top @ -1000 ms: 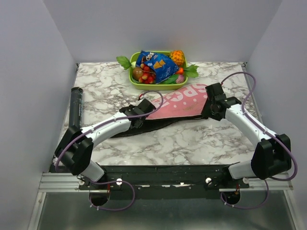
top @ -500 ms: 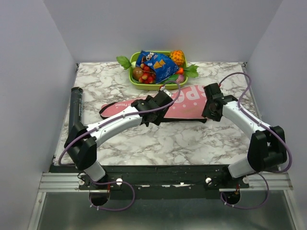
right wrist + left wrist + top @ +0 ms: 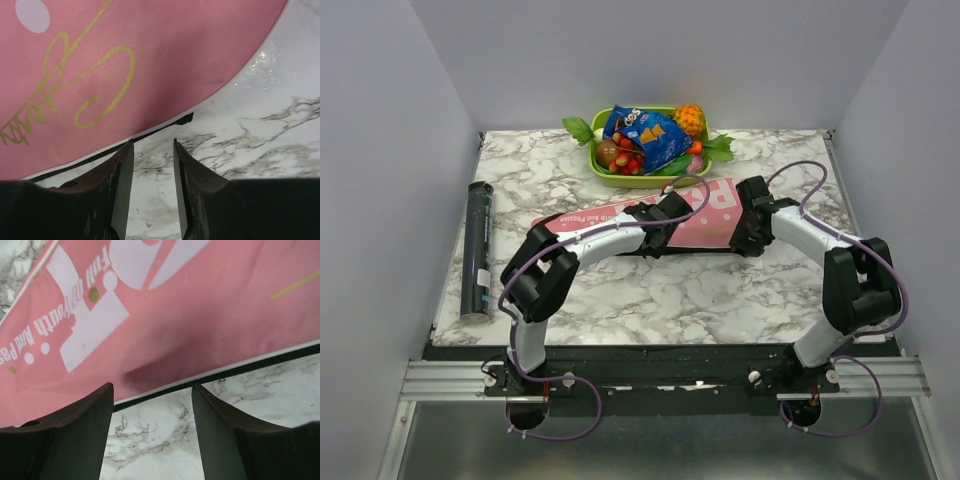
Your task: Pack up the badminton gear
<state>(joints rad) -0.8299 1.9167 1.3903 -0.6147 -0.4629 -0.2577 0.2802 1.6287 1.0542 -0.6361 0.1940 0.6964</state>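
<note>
The pink racket-shaped bag lies flat on the marble table, its narrow end pointing left. Its black zipper edge faces the arms. My left gripper is open and empty at the bag's near edge; in the left wrist view marble shows between the fingers and the bag lies just beyond. My right gripper is open and empty at the bag's right end, close to the zipper pull. The long black tube lies along the left edge. No rackets or shuttlecocks are in view.
A green tray of toy fruit with a blue snack packet stands at the back, just behind the bag. Grey walls close in the table on the left, right and back.
The bag's pink top has come down over its dark inside and now lies flat. My left gripper has moved right and farther along the bag's edge. My right gripper has shifted slightly left.
</note>
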